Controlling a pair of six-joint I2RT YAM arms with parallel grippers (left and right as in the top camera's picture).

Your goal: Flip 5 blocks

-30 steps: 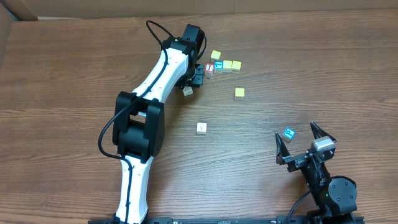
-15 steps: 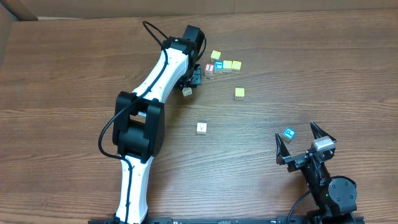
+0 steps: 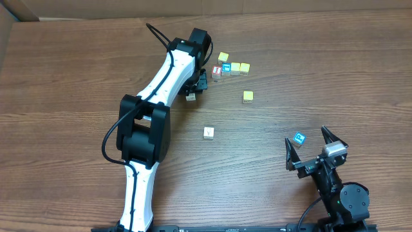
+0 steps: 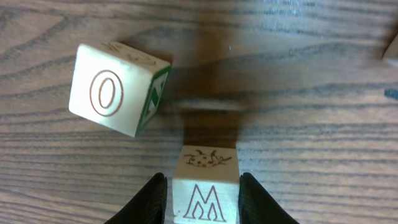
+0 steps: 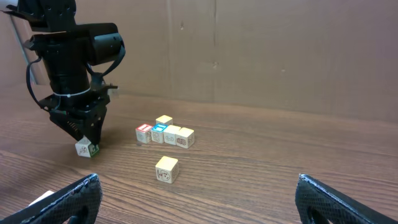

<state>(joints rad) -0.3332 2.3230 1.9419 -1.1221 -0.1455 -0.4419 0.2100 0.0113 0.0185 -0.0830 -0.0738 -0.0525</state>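
A tight cluster of blocks point(image 3: 230, 66) sits at the far side of the wooden table point(image 3: 77, 77). It is a short row with a red-faced cube point(image 3: 217, 71) at its left end and a yellow one just behind. The left gripper point(image 4: 202, 182) points down at the table just left of this cluster and slightly nearer the robot. In the wrist view its dark fingers point(image 4: 152, 200) press close against both sides of a cream M block point(image 4: 205, 199), grasping it. Whether that block rests on the wood or is raised cannot be told. The O block point(image 4: 115, 90), cream with a green side face, lies beside it, tilted and apart from the fingers. From overhead it is hidden under the left arm. A single yellow block point(image 3: 248, 96) stands near the cluster's right end, on the robot's side of it. A cream block point(image 3: 208, 133) with a faint drawing lies farther from the cluster toward the robot, a little left of the row. The blue-faced block point(image 3: 299, 138) is well apart from the cluster, toward the robot and to the right. It lies on the table, well below the right gripper point(image 5: 198, 180), whose fingers are spread wide and hold nothing.
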